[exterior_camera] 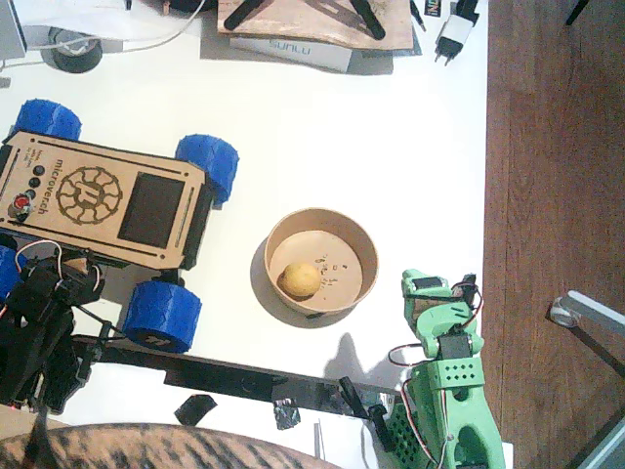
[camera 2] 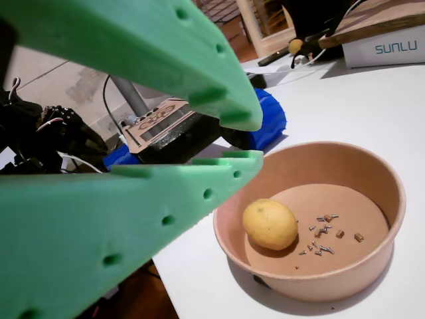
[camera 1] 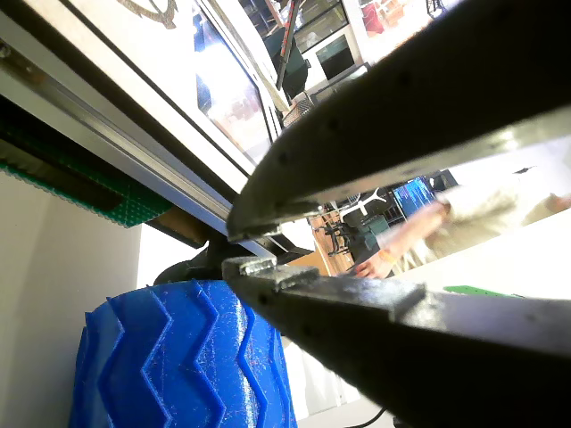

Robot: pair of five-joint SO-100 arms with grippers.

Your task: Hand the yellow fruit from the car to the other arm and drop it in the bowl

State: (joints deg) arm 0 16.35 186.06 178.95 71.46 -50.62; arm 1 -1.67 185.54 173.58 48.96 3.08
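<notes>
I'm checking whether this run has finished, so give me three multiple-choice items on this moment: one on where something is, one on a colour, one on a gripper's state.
1. Where is the yellow fruit?
A. on the car
B. inside the bowl
C. between the green gripper's jaws

2. What colour are the car's wheels?
A. blue
B. red
C. black

3. How does the right gripper stand?
A. shut on the fruit
B. shut on the bowl's rim
C. open, holding nothing

Answers:
1 B: the yellow fruit lies on the flat bottom of the bowl, beside a few small specks.
2 A: the wheels of the car are blue in the fixed view.
3 C: in a wrist view the right gripper shows a clear gap between its green jaws, with nothing in it.
</notes>
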